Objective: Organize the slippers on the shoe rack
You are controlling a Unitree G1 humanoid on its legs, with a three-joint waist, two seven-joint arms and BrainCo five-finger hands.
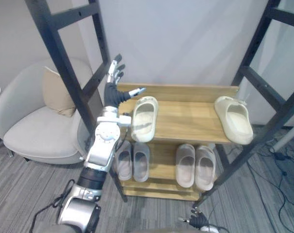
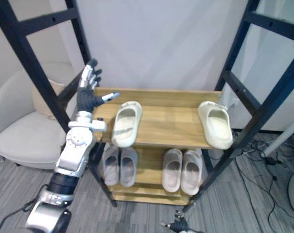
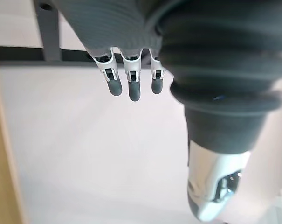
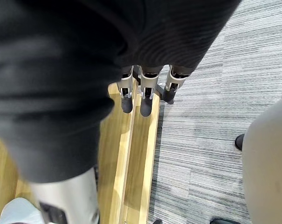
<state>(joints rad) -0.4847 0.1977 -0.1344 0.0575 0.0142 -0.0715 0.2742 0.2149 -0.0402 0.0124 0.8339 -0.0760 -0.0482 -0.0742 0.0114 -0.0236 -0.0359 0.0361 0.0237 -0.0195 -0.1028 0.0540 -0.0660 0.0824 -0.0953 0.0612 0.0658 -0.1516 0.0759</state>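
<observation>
Your left hand hovers over the back-left corner of the shoe rack's top shelf, fingers straight, holding nothing. Two cream slippers sit there, one near the left edge and one at the right edge. Both overhang the front edge, with open wood between them. Two grey and two beige slippers line the lower shelf. Your right hand has its fingers released.

I see the wooden shoe rack standing on grey carpet. On its top shelf, one cream slipper lies at nine o'clock and a second cream slipper at three o'clock, well apart. On the lower shelf, a greyish pair sits at nine and a beige pair at three.
</observation>
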